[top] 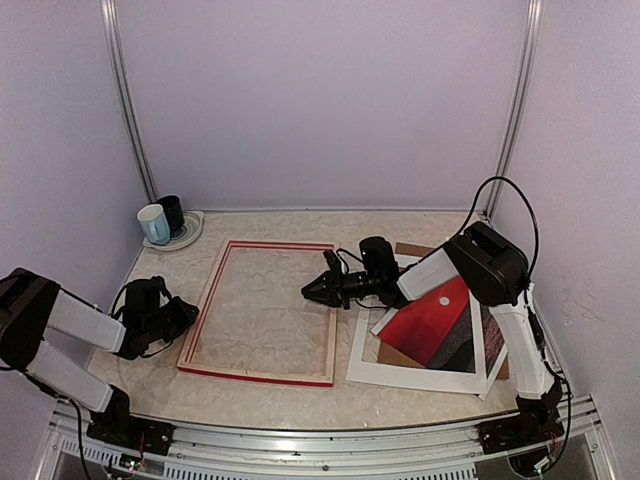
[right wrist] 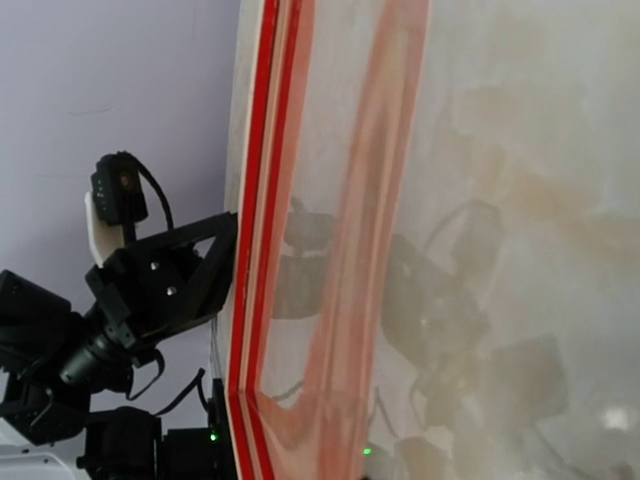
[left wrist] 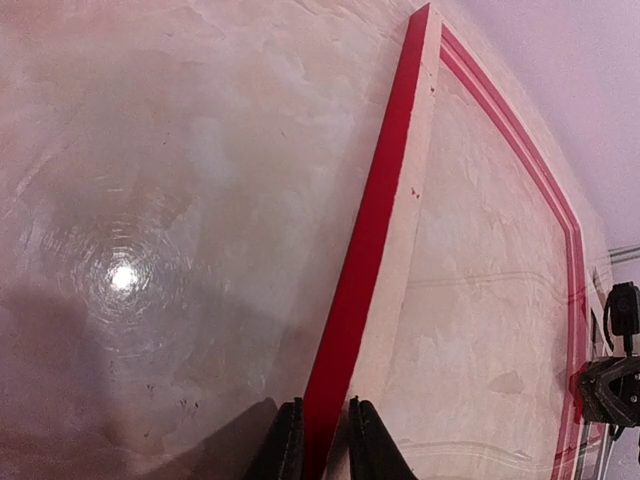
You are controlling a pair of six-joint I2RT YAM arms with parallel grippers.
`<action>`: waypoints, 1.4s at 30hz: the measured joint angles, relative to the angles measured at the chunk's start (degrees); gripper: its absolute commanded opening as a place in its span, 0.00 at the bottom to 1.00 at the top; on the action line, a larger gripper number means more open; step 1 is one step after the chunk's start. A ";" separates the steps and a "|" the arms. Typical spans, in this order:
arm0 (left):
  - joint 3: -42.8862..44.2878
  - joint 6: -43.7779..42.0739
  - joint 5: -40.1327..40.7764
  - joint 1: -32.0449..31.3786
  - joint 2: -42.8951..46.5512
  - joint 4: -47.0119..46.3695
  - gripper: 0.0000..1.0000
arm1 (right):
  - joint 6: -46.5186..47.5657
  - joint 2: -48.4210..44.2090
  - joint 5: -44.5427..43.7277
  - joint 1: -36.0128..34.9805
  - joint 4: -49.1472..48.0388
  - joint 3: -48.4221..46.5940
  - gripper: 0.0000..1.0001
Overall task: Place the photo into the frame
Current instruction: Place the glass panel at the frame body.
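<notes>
Left gripper [left wrist: 325, 440]: jaws nearly closed, clamped on left rail of frame [top: 255, 376].
Right gripper [top: 312, 291]: tip at frame's right rail; jaws nearly closed, hold not discernible.
Photo [top: 425, 325]: outside frame, right of it, lying on white mat [top: 400, 376] and brown backing board [top: 412, 249].
Judged: insertion not started; no print in frame.
Pale marbled table [top: 280, 405]; 2 mugs [top: 153, 224] back-left; plain lilac walls [top: 320, 100].

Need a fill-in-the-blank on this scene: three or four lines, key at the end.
1. The left gripper is shut on the frame's ___ rail.
2. The photo lies to the frame's ___.
3. At the table's back edge stand ___ mugs.
4. The frame's front face is ___.

Missing words: left; right; two; red.
</notes>
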State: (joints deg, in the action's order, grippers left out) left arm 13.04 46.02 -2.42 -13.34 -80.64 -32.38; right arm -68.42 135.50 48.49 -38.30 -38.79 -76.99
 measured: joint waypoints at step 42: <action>0.22 -0.04 0.52 -0.26 0.00 0.35 0.17 | 9.84 -4.50 -1.99 -1.53 15.54 -3.93 0.33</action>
State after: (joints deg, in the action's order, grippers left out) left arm 13.26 45.98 -1.89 -13.61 -80.64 -32.03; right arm -58.59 131.00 46.50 -39.83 -23.24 -80.93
